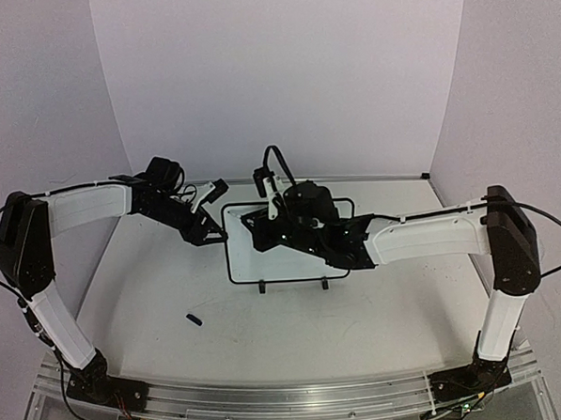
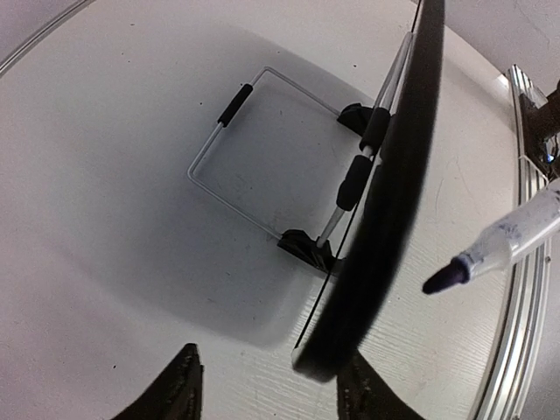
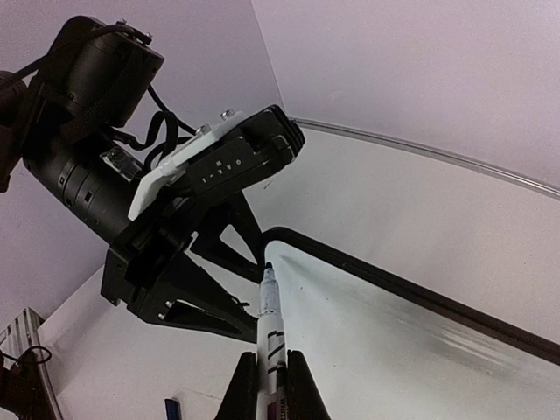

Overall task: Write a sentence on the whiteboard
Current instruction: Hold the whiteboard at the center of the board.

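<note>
The whiteboard (image 1: 285, 266) stands on its two black feet mid-table. My right gripper (image 3: 271, 385) is shut on a white marker (image 3: 271, 319), whose dark tip is at the board's upper left corner. The board's face (image 3: 394, 350) shows no sentence; in the top view my right gripper (image 1: 259, 227) hides part of it. My left gripper (image 2: 276, 389) is open at the board's left edge (image 1: 216, 236). The black frame (image 2: 402, 175) runs edge-on between its fingers, close against the right finger (image 2: 367, 389). The marker's tip (image 2: 446, 278) shows beyond the frame.
A small blue marker cap (image 1: 194, 318) lies on the table in front of the board's left side and shows in the right wrist view (image 3: 171, 409). The board's wire back stand (image 2: 229, 157) rests on the table behind it. A metal rail (image 1: 290, 398) runs along the near edge.
</note>
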Motion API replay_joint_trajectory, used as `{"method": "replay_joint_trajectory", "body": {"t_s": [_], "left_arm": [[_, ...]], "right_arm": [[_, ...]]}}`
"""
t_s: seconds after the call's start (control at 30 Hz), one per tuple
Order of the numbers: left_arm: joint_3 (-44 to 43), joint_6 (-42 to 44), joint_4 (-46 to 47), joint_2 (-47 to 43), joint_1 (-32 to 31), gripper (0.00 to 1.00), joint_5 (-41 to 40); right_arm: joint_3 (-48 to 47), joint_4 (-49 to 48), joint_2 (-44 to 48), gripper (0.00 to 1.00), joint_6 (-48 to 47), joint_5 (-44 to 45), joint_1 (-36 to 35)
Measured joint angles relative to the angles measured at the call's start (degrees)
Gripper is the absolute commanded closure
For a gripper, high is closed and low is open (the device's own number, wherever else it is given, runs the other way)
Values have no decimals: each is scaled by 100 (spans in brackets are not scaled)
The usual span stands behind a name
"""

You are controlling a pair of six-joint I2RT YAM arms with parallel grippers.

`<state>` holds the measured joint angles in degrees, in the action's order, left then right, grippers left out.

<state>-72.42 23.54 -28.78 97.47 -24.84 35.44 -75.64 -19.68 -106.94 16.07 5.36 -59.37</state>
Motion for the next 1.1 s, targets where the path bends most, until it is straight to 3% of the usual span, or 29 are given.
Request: {"method": "replay_joint_trajectory", "body": {"t_s": [0.4, 0.5, 0.63, 0.73, 1.1], "left_arm": [[-216, 63, 124, -155, 127, 38, 373], [-369, 109, 124, -146, 129, 47, 477], [-612, 208, 135, -74, 127, 67, 651], [-640, 247, 122, -63, 127, 74, 743], [-640, 418, -32, -58, 127, 73, 914]], "right_arm": [[799, -2, 922, 100, 194, -364, 0], [853, -21, 1112, 100, 219, -403, 0], [853, -34, 1137, 100, 221, -448, 0], [853, -17, 1136, 100, 219, -461, 0], [551, 101, 759, 100, 183, -481, 0]]}}
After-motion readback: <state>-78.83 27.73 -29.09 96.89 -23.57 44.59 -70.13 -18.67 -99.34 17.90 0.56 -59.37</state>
